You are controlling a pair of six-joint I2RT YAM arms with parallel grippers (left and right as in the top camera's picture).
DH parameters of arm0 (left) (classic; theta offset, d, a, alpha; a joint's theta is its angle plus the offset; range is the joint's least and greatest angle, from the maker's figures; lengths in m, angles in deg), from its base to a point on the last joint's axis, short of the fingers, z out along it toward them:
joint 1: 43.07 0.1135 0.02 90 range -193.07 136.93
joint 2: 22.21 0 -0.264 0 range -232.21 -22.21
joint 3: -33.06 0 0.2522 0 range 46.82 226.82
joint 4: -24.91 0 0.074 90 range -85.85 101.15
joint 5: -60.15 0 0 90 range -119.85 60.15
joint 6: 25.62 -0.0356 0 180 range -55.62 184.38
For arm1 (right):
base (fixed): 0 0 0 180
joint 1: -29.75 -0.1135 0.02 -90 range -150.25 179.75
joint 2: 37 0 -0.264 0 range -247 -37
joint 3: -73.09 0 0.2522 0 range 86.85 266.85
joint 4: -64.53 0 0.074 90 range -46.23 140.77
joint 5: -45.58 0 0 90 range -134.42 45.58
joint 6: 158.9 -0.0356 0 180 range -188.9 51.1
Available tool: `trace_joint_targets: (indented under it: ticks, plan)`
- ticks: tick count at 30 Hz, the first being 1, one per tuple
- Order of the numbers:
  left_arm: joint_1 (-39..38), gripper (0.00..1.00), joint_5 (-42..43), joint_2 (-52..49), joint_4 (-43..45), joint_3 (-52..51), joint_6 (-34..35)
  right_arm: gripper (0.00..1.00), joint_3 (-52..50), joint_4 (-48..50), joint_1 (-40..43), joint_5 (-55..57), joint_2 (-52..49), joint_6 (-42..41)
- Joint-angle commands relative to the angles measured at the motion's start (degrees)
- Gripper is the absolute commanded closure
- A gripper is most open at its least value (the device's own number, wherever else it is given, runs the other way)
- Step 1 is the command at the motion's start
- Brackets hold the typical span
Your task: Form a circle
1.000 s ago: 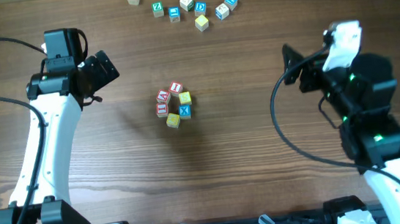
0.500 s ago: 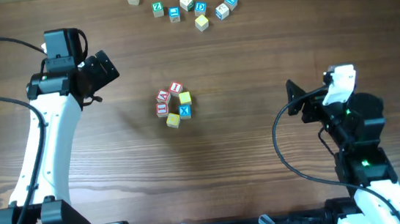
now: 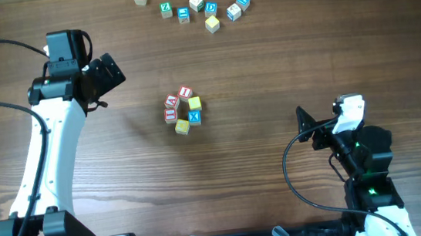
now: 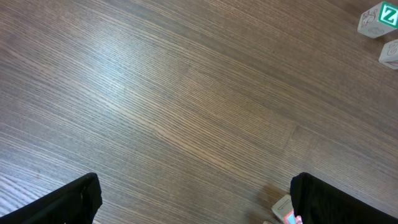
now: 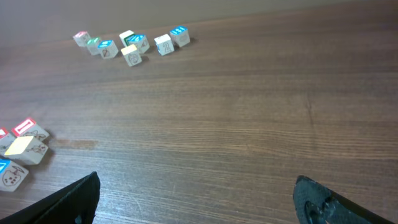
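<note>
The wooden table fills the overhead view, and the circle lies near its middle, a rough ring of six small letter cubes that touch or almost touch each other. The left arm, white with black joints, stands well apart from the circle on its left side. The right arm stands well apart on its right side and nearer to the front edge of the table than the circle is. The left gripper is to the left of the circle and a little behind it. In the left wrist view its two fingers are spread wide, with bare wood and part of a cube between them. The right gripper points toward the back of the table, with the circle off to its left. Its fingers are also spread wide and hold nothing. The circle has three red-lettered cubes on its back and left part, a yellow cube on the right, a blue "X" cube below that one and a second yellow cube at the front. In the right wrist view a part of the circle shows at the left border. The loose letter cubes lie in a scattered row well behind the circle, with green, blue, red and plain faces. One of them, a green "Z" cube, appears in the corner of the left wrist view.
</note>
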Motion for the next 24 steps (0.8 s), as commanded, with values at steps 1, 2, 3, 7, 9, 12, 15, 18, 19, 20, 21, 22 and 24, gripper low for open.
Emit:
trace_joint_targets:
  ticks: [1,2,3,7,9,12,15,18,19,20,21,22,24]
  plan:
    - [0.15,0.0,-0.76,0.61,-0.02,0.55,0.55,0.0,-0.46,0.35,0.24,-1.18,1.75,0.2]
    - [0.15,0.0,-0.76,0.61,0.0,0.55,0.55,0.0,-0.46,0.35,0.24,-1.16,2.01,0.17]
    - [0.15,0.0,-0.76,0.61,0.0,0.55,0.55,0.0,-0.57,0.37,0.24,-1.14,2.38,0.31]
    - [0.15,0.0,-0.76,0.61,-0.02,0.55,0.55,0.0,-2.73,1.33,0.24,-0.96,3.8,0.17]
    - [0.15,0.0,-0.74,0.61,0.0,0.55,0.55,0.0,-4.35,3.43,0.24,-0.96,4.57,0.13]
    - [0.15,0.0,-0.74,0.61,-0.02,0.55,0.55,0.0,-6.01,4.66,0.24,-0.98,5.9,0.13]
    - [0.15,0.0,-0.74,0.61,-0.02,0.55,0.55,0.0,-6.01,3.34,0.24,-1.18,7.93,0.09]
    - [0.15,0.0,-0.76,0.61,-0.02,0.55,0.55,0.0,-6.01,-1.77,0.24,-1.07,12.37,0.17]
    - [0.15,0.0,-0.76,0.61,0.0,0.55,0.55,0.0,-6.01,-3.93,0.24,-0.39,14.62,0.17]
    - [0.15,0.0,-0.74,0.61,-0.02,0.55,0.55,0.0,-6.01,-5.11,0.24,0.13,16.02,0.17]
    - [0.15,0.0,-0.76,0.61,-0.02,0.55,0.55,0.0,-6.01,-6.95,0.24,0.81,17.94,0.17]
    - [0.15,0.0,-0.76,0.61,0.0,0.55,0.55,0.0,-6.01,-8.59,0.24,1.27,19.69,0.17]
    - [0.15,0.0,-0.76,0.61,-0.02,0.55,0.55,0.0,-6.01,-12.28,0.24,2.47,23.47,0.2]
